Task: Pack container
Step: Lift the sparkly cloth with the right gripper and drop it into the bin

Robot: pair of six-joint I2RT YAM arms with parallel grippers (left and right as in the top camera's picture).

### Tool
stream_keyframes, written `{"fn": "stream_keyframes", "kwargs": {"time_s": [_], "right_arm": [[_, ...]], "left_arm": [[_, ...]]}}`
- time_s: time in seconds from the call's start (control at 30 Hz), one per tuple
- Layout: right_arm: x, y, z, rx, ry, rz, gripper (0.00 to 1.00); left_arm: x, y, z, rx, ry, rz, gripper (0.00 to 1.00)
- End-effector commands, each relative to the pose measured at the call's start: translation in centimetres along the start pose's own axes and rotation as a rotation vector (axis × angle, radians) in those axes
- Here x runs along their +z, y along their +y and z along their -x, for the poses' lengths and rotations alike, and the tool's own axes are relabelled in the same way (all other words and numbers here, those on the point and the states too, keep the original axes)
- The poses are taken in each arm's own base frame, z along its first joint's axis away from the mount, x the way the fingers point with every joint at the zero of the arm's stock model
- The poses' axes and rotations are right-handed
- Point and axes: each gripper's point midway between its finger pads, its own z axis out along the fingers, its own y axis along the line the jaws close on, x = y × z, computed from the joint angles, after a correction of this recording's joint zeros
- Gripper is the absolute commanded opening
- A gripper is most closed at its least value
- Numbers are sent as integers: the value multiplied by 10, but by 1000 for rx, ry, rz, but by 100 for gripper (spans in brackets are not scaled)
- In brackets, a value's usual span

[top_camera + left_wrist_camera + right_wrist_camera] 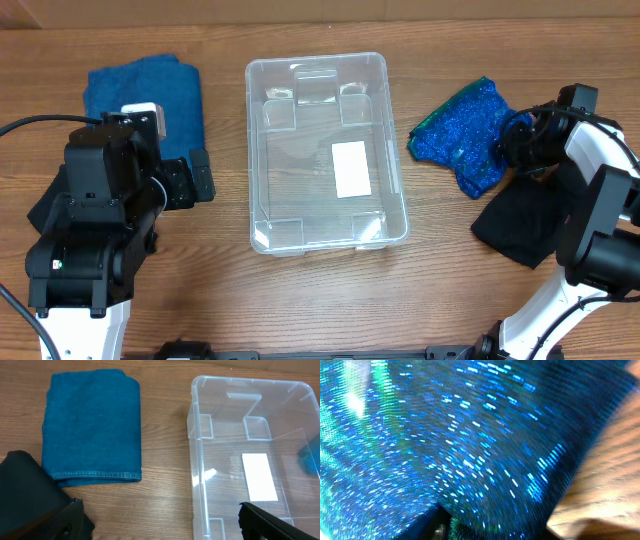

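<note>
The clear container (300,175) stands at the table's middle with nothing in it but the white label (350,168) on its bottom; it also shows in the left wrist view (225,467). A folded blue towel (140,90) (92,430) lies to its left. My left gripper (200,176) (160,525) is open and empty, between the towel and the container's left wall. A sparkly blue cloth (462,132) lies crumpled to the container's right. My right gripper (510,145) is at that cloth's right edge, closing on it. The cloth (470,440) fills the right wrist view and hides the fingers.
A black cloth (520,225) lies under the right arm near the right edge. Another black cloth (45,205) (25,492) lies under the left arm, in front of the towel.
</note>
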Motion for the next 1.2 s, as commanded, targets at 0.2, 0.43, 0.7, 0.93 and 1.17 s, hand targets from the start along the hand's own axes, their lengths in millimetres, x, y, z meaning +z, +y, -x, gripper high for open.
{"fn": "stream_keyframes", "kwargs": {"time_s": [0.2, 0.43, 0.7, 0.93, 1.17], "right_arm": [[-131, 120, 21, -234, -199, 270, 4], [-276, 287, -77, -811, -450, 488, 4], [-158, 374, -189, -1251, -179, 575, 4], [-56, 379, -193, -1285, -50, 559, 4], [-96, 323, -79, -929, -461, -74, 100]], "left_arm": [[-5, -5, 8, 23, -20, -18, 100], [-3, -5, 8, 23, -15, -18, 100], [1, -5, 7, 23, -3, -16, 100], [1, -5, 6, 23, 1, -16, 100], [1, -5, 6, 24, 2, -16, 100]]}}
